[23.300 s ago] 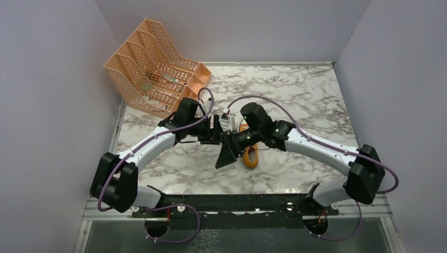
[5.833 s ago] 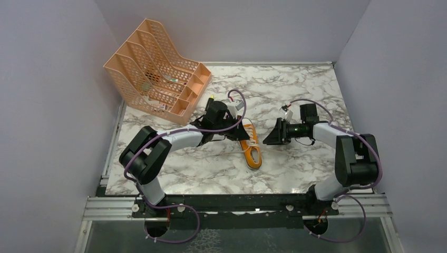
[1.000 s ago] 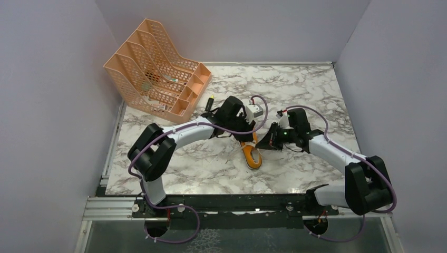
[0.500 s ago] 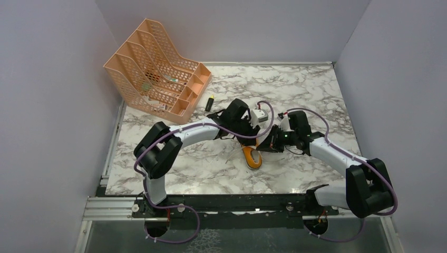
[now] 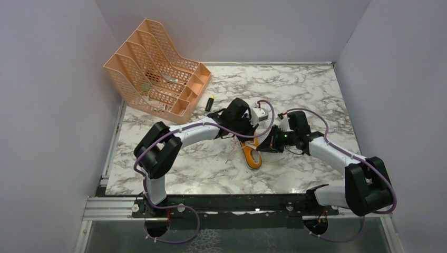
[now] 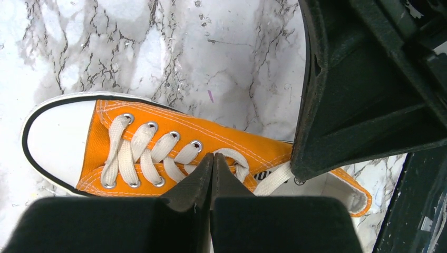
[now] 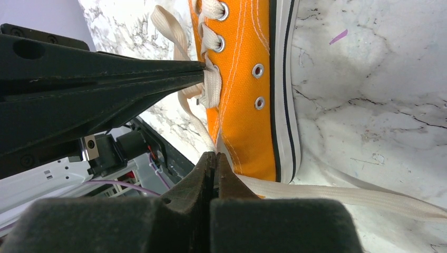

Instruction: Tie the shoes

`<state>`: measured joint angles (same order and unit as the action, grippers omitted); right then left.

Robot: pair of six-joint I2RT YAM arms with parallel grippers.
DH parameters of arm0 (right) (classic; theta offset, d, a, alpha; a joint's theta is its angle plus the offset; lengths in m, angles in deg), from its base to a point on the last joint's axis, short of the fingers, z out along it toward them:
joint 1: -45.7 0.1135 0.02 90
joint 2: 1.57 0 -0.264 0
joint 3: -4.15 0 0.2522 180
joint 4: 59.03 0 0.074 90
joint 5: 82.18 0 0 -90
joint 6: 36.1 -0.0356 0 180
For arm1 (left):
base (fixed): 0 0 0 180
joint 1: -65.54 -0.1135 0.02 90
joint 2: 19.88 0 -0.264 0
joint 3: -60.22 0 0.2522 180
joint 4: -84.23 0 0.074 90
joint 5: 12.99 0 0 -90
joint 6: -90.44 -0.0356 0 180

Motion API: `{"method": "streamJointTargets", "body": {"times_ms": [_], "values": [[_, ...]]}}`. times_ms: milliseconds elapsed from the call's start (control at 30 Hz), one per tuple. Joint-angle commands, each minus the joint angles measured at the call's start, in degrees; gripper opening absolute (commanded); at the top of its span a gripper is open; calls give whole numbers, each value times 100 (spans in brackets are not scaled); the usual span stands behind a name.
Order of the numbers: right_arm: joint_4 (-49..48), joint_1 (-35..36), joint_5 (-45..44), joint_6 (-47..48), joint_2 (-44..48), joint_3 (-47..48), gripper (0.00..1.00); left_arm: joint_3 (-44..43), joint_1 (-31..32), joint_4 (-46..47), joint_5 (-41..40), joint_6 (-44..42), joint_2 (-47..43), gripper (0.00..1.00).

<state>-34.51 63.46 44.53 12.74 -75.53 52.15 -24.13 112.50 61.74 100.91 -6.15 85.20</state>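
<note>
The orange shoe lies on the marble table, its white toe cap at the left of the left wrist view. My left gripper is shut at the top of the lacing, pinching a white lace just past the last eyelets. My right gripper is shut on another lace strand beside the shoe's orange side. A loose lace end trails over the table. From above, the left gripper and right gripper almost meet over the shoe.
A peach mesh file organiser stands at the back left. A small black and yellow marker lies in front of it. Grey walls close in the table on three sides.
Over the last second my left arm has slid only a little to the right, over the shoe beside the right gripper. The right arm has barely moved.
</note>
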Motion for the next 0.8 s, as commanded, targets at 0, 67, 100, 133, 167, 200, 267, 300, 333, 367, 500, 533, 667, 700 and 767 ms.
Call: {"method": "streamJointTargets", "body": {"times_ms": [0, 67, 100, 133, 167, 200, 267, 300, 333, 367, 500, 533, 667, 700, 767], "values": [[-156, 47, 15, -158, -108, 131, 0, -75, 24, -7, -158, 37, -305, 0], [-267, 76, 8, -301, -134, 131, 0, 7, 23, -6, -154, 71, -404, 0], [-295, 99, -44, -365, -141, 149, 0, 44, 23, -6, -124, 99, -443, 0], [-347, 127, -83, -425, -143, 164, 1, 57, 19, -12, -103, 171, -475, 0], [-417, 169, -129, -494, -145, 174, 1, 54, 20, -40, -97, 244, -485, 0], [-478, 220, -190, -561, -140, 190, 1, 42, 23, -74, -87, 324, -486, 0], [-573, 347, -393, -688, -145, 219, 0, 19, 23, -132, -18, 448, -513, 0], [-592, 404, -512, -740, -146, 237, 1, 31, 23, -136, 9, 508, -533, 0], [-616, 452, -656, -818, -131, 241, 1, 36, 19, -136, 37, 562, -536, 0], [-650, 500, -785, -940, -113, 215, 1, 36, 19, -160, 50, 607, -548, 0], [-741, 581, -1309, -1199, -35, 137, 1, 35, 17, -233, 137, 633, -545, 0], [-769, 611, -1412, -1238, -21, 129, 0, 44, 22, -230, 155, 634, -556, 0], [-1023, 693, -1627, -1526, -59, 61, 1, 96, 24, -234, 113, 777, -609, 0], [-1112, 719, -1738, -1618, -63, 46, 1, 112, 22, -229, 93, 775, -611, 0], [-1204, 791, -1955, -1797, -38, 5, 1, 152, 19, -230, 55, 781, -644, 0]]}}
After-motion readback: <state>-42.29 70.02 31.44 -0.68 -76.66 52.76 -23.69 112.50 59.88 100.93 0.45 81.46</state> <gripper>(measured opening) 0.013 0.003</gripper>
